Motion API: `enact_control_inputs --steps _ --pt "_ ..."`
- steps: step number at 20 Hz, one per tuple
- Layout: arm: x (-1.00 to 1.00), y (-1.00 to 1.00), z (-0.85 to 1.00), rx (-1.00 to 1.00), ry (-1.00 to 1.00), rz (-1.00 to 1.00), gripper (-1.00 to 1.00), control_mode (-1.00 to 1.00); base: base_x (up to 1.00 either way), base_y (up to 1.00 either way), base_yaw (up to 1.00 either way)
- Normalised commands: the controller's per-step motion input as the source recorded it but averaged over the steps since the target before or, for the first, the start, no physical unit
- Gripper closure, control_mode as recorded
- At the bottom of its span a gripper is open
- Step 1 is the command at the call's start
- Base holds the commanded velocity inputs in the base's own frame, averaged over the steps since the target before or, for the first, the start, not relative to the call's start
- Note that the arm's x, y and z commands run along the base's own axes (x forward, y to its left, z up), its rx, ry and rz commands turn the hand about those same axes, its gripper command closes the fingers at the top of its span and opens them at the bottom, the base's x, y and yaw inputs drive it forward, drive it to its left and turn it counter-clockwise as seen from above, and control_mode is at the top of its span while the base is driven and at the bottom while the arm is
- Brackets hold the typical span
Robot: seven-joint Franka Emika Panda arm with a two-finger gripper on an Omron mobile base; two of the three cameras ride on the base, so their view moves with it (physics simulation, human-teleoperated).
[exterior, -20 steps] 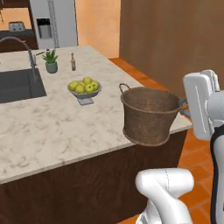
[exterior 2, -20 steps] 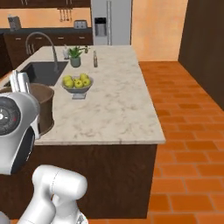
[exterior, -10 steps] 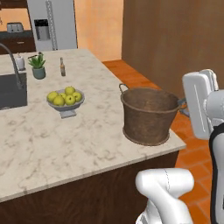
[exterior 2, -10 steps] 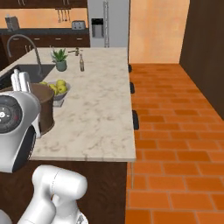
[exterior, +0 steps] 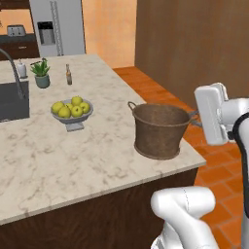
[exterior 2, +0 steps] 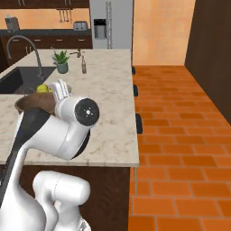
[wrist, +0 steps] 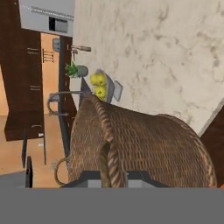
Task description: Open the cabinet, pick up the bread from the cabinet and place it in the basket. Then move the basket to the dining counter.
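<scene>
Basket (exterior: 159, 130) is held over the near right corner of the dining counter (exterior: 58, 155) in the left base view, close to both edges, upright, with the robot's wrist reaching to its right-hand loop handle. A bowl of yellow-green fruit (exterior: 72, 111) sits well apart to its left, and a small plant (exterior: 41, 74) and a bottle (exterior: 68, 75) stand farther back.

From the right base view the arm covers most of the basket, leaving a strip of its rim (exterior 2: 31, 102) showing beside the wrist, over the pale marbled top.

Seen from the hand, the gripper (wrist: 109, 175) is pressed together on the basket's rim, the woven wall bulging on either side. Whether the bread lies inside cannot be told.

To finish well, I judge the basket should be set fully down a little farther from the corner, flat on its base, before the grip is released straight and the hand lifts clear without snagging the handle.

No writing or brand is readable anywhere.
</scene>
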Motion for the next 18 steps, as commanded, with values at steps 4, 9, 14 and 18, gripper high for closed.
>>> enact_control_inputs --steps 4,9,14,18 --pt "1.00 0.00 -0.74 -0.01 -0.04 0.30 1.00 -1.00 0.00 0.00 0.00" --pt "0.98 0.00 -0.52 -0.07 -0.18 0.18 1.00 -1.00 0.00 0.00 0.00" --pt "0.85 0.00 -0.56 -0.04 -0.11 0.14 1.00 -1.00 0.00 0.00 0.00" --pt "0.77 0.00 -0.61 -0.05 -0.01 0.09 1.00 -1.00 0.00 0.00 0.00"
